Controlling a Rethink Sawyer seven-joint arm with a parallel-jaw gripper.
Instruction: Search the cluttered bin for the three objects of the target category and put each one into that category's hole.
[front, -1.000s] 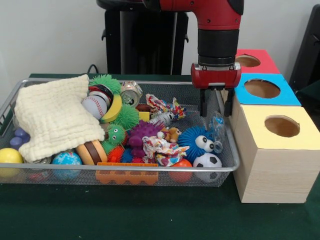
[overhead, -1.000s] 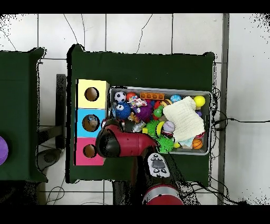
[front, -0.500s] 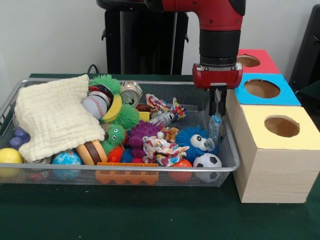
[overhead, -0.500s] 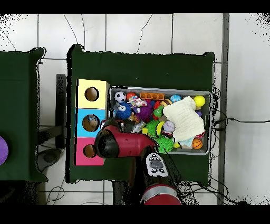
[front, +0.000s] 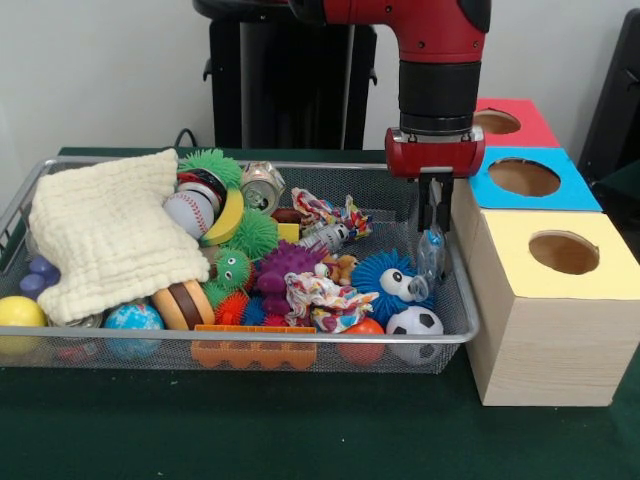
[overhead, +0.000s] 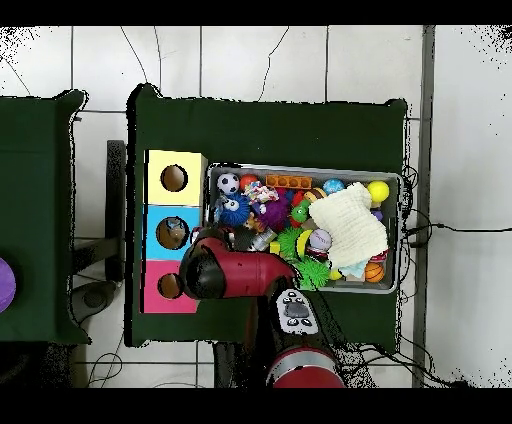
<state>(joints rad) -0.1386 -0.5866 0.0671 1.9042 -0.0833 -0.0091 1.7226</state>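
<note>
My gripper (front: 433, 212) hangs at the right end of the wire bin (front: 250, 338), with its fingers shut on the top of a clear plastic bottle (front: 431, 255). The bottle stands nearly upright beside a blue spiky ball with eyes (front: 393, 281) and close to the bin's right wall. Next to the bin stand three boxes with round holes: yellow (front: 563, 252), blue (front: 524, 177) and red (front: 496, 122). In the overhead view the red arm (overhead: 225, 268) covers the gripper and the bottle; the three boxes (overhead: 173, 232) show beside the bin (overhead: 400, 230).
The bin holds a cream cloth (front: 105, 235), a baseball (front: 187, 212), a crushed can (front: 262, 186), a soccer ball (front: 414, 323), green and purple spiky balls, a globe ball (front: 133, 318), a yellow ball (front: 18, 313) and an orange block (front: 253, 350). The yellow box stands right against the bin's right wall.
One second ago the fingers stood open on either side of the bottle's top. They have since closed on it, and the gripper has hardly moved since.
</note>
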